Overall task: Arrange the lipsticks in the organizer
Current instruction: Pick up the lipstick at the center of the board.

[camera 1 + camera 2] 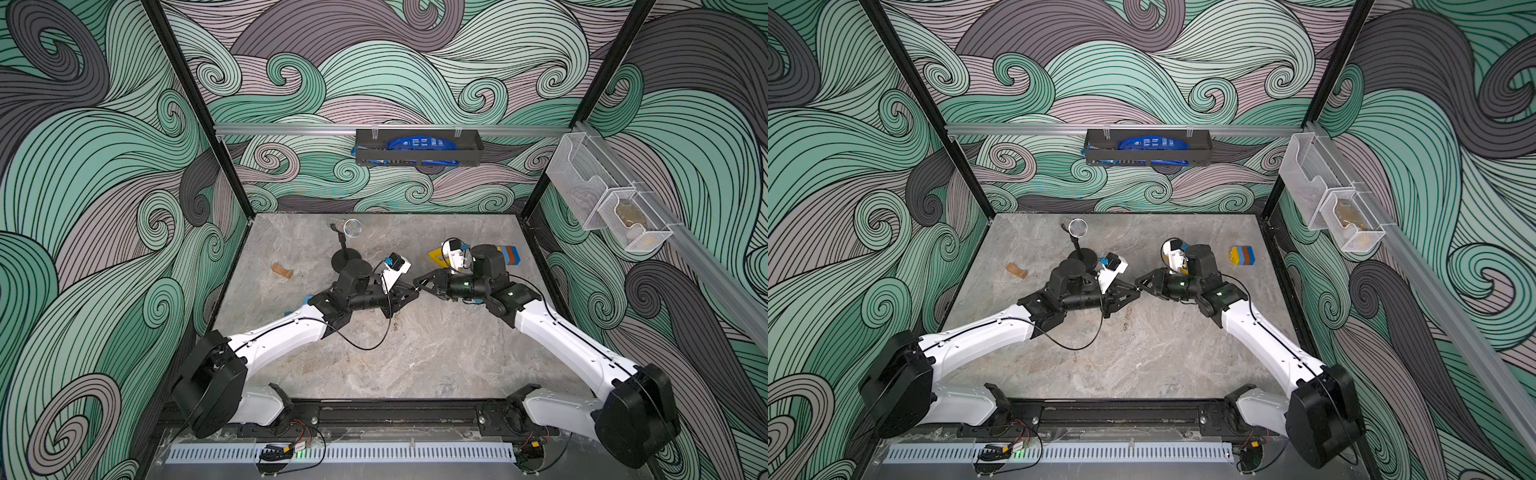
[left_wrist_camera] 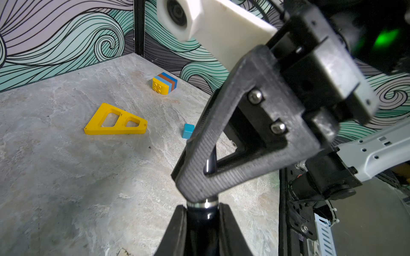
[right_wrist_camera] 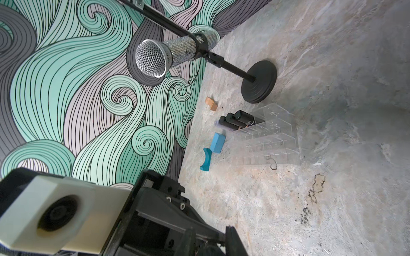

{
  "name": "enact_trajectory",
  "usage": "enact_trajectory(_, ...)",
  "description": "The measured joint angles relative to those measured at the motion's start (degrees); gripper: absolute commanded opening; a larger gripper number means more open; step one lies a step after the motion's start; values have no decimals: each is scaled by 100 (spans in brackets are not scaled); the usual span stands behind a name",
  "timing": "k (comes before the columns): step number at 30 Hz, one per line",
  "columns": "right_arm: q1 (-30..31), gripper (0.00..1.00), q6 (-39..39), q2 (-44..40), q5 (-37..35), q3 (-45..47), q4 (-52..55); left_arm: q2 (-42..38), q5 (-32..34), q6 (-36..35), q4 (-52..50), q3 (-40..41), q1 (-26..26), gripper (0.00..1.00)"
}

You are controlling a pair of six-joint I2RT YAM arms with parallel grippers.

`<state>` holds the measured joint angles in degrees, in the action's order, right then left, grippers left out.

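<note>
Swirl-patterned walls in green and grey enclose a marbled grey desk (image 1: 415,353).

Mid-desk, the two arms meet tip to tip on one black lipstick (image 2: 206,205), held above the surface.
- **Left hand** (image 2: 203,230): narrow, its fingers lying against both sides of one end of the tube.
- **Right hand** (image 1: 1140,286): clamped on the other end, past the silver ring.

**Judged handling:** light, rigid and glossy, hence slippery. The ring probably marks a cap seam, so a pull along the axis may part cap from base. The best hold is across the barrel, off the seam, with one end left free to enter a cell.

**Organizer** (image 3: 277,141): a clear stepped acrylic grid on the left of the desk, just beside a blue block (image 3: 218,141) and near the microphone stand (image 3: 259,82). The left arm hides it in both top views.
- **Contents:** three black tubes (image 3: 235,120) upright in adjoining cells at the end nearer the stand's base, with a pale tube (image 3: 215,122) close beside them. The remaining cells look empty.
- Being light, the organizer may slide if nudged.

**Far wall:** a black rack (image 1: 419,160) holding a blue packet (image 1: 415,143).

**Right wall:** two white mesh baskets (image 1: 598,199); the nearer holds something brownish that cannot be made out.
</note>
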<state>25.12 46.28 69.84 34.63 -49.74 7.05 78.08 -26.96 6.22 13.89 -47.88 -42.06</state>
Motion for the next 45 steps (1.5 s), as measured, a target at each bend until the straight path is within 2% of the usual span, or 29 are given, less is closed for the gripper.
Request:
enact_trajectory(3, 7, 16, 96, 0, -57, 59, -46, -164, 264, -57, -319, 0, 0, 52)
enact_trajectory(5, -11, 15, 138, -2, -116, 63, -48, -398, 592, -181, -680, -9, -2, 56)
enact_trajectory(10, -2, 15, 323, -4, -153, 63, -173, -872, 1384, -820, -1585, -251, -203, 57)
enact_trajectory(17, 162, 15, 564, -2, -127, 63, -352, -782, 1906, -1633, -2339, -595, -632, 56)
enact_trajectory(24, 223, 16, 787, 0, -44, 63, -522, -435, 2583, -2166, -2592, -726, -898, 51)
enact_trajectory(32, 321, 16, 946, 4, 44, 70, -678, -254, 3101, -2391, -2535, -960, -1064, 47)
enact_trajectory(45, 348, 25, 1016, 94, 44, 79, -861, -243, 3405, -2485, -2557, -975, -1110, 16)
